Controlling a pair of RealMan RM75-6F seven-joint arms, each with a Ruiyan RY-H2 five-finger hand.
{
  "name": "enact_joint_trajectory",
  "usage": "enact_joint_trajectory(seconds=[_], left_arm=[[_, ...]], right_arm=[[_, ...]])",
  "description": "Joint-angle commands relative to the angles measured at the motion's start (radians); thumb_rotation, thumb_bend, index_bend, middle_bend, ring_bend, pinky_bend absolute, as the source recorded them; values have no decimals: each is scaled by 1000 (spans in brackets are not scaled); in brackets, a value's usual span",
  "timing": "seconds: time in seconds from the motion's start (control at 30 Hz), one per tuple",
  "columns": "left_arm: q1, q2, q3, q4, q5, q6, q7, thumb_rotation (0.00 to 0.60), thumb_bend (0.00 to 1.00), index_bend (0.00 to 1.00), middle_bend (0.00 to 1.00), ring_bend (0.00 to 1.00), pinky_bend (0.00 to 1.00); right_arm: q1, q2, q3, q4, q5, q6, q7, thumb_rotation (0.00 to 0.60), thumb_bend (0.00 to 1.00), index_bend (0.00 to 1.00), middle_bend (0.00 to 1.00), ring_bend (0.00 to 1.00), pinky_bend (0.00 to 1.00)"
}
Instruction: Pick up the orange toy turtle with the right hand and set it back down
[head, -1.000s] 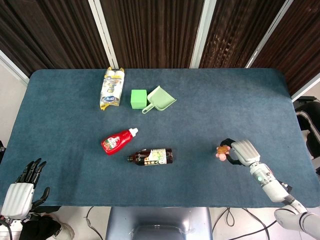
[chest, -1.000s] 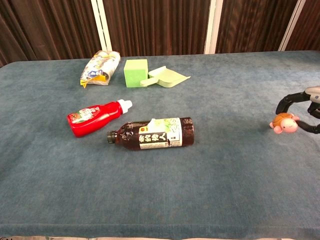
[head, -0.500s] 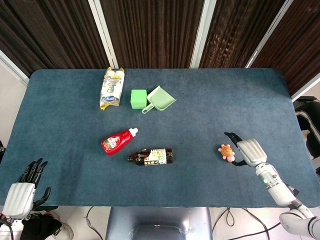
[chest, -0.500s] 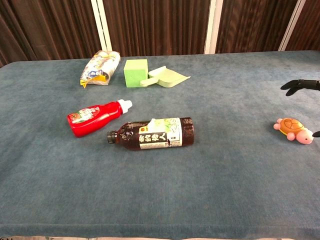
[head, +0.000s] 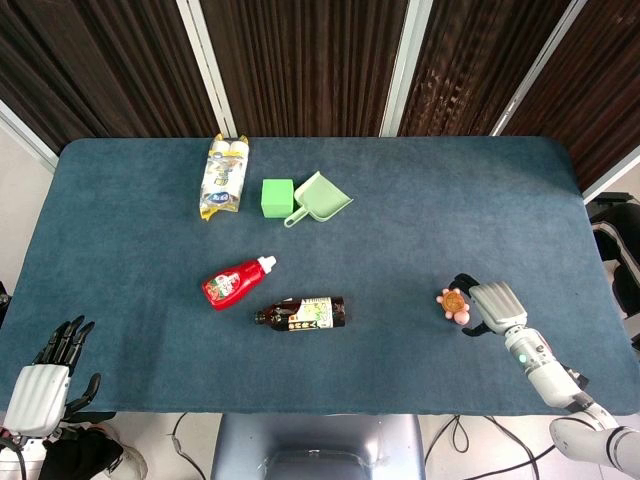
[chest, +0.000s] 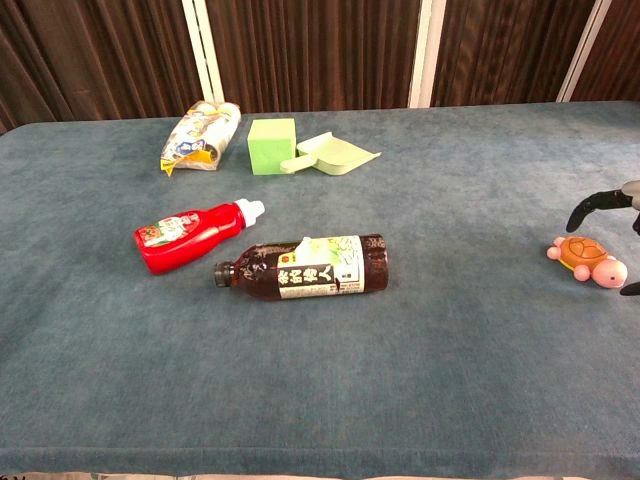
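Note:
The orange toy turtle (head: 455, 302) (chest: 584, 257) with pink head and feet lies on the blue table cloth at the right, a little front of the middle. My right hand (head: 491, 304) (chest: 612, 215) is just to its right. Its dark fingers (chest: 592, 204) arch over and beside the turtle, with a gap showing between them and the shell. The chest view cuts off most of that hand at the frame edge. My left hand (head: 44, 385) hangs off the table's front left corner, fingers apart and holding nothing.
A dark tea bottle (head: 301, 313) and a red ketchup bottle (head: 236, 282) lie at centre left. At the back left are a green cube (head: 277, 196), a pale green scoop (head: 320, 198) and a snack bag (head: 224, 175). The table's front edge (head: 420, 412) runs well clear of the turtle.
A second ago my right hand held the turtle. It let go, and the turtle now sits on the cloth. The spread fingers have since drawn back in around it.

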Motion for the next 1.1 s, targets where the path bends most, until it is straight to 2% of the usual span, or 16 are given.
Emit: enact_joint_trajectory(seconds=[0.03, 0.17, 0.23, 0.33, 0.43, 0.53, 0.6, 0.8, 1.1], left_arm=[[0, 0, 0, 0, 0, 0, -1, 600, 399, 19, 20, 38, 324], [0, -1, 1, 1, -1, -3, 0, 600, 399, 19, 20, 38, 324], [0, -1, 1, 2, -3, -3, -1, 600, 400, 19, 20, 38, 324], [2, -2, 1, 3, -5, -2, -3, 600, 400, 19, 19, 38, 323], [2, -2, 1, 4, -5, -2, -4, 600, 400, 19, 20, 38, 323], [2, -2, 1, 4, -4, -2, -4, 600, 399, 19, 20, 38, 324], [2, -3, 2, 5, -4, -3, -3, 600, 399, 19, 20, 38, 324], [2, -4, 1, 5, -5, -4, -1, 600, 399, 19, 20, 38, 324], [1, -5, 3, 4, -3, -6, 3, 600, 400, 19, 20, 39, 324]], right_arm=[[4, -23, 8, 27, 6, -3, 3, 600, 124, 429, 300, 933, 901], [10, -54, 15, 75, 3, -6, 45, 600, 135, 497, 343, 944, 912], [11, -66, 16, 98, -5, -1, 70, 600, 219, 553, 391, 956, 924], [11, -79, 14, 130, -17, 8, 104, 600, 461, 642, 469, 968, 936], [10, -86, 13, 144, -24, 16, 120, 600, 605, 688, 512, 973, 943], [8, -94, 12, 161, -33, 29, 135, 600, 897, 779, 594, 985, 954], [2, -106, 11, 183, -53, 66, 156, 600, 992, 814, 625, 989, 958], [-11, -124, 6, 221, -88, 137, 205, 600, 1000, 815, 645, 990, 959], [-18, -131, 7, 241, -100, 172, 219, 600, 1000, 800, 648, 991, 959]])
